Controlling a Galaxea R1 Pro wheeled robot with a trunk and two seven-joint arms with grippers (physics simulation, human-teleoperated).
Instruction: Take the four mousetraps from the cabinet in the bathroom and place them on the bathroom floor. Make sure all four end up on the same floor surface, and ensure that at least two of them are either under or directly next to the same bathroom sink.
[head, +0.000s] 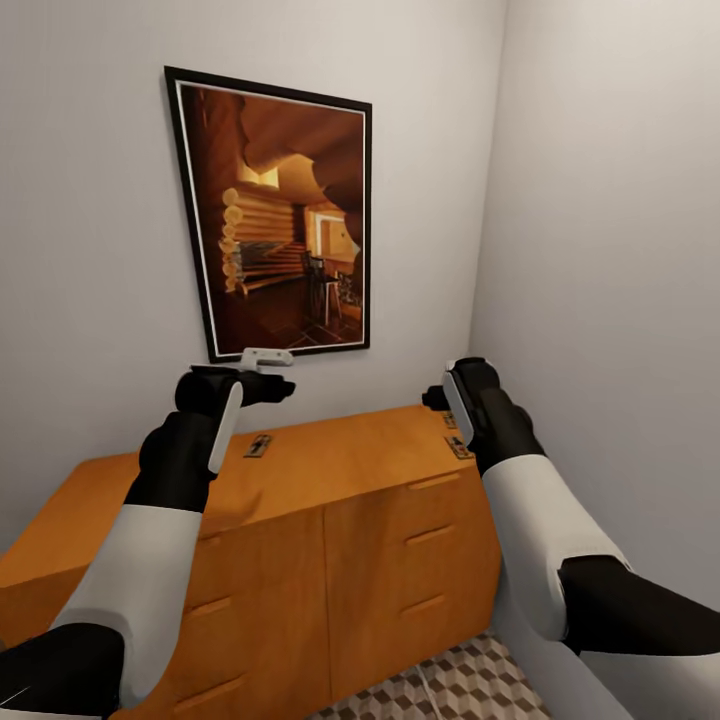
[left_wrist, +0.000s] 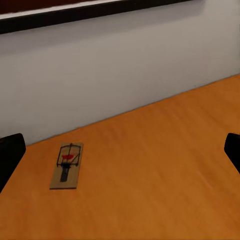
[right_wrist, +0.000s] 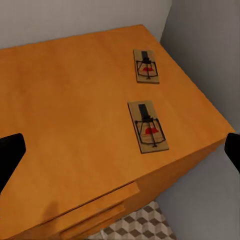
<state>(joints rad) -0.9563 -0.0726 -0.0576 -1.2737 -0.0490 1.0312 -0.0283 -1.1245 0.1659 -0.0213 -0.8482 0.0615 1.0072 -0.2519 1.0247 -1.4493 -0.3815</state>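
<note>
While both arms hover raised — fingers spread — mousetraps rest on cabinet.

Both arms reach forward, raised at about the same height and well apart. The left gripper points ahead with fingers spread; the right gripper angles downward, also spread wide.

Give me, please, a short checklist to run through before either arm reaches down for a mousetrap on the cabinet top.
1. Left gripper open: ok, fingertips wide apart in the left wrist view.
2. Right gripper open: ok.
3. Left-side mousetrap lying flat on the cabinet: ok.
4. Nearer right-side mousetrap and farther one lying apart: ok.
5. Fourth trap located: cannot tell.
6. Bathroom floor in reach: cannot tell.
</note>
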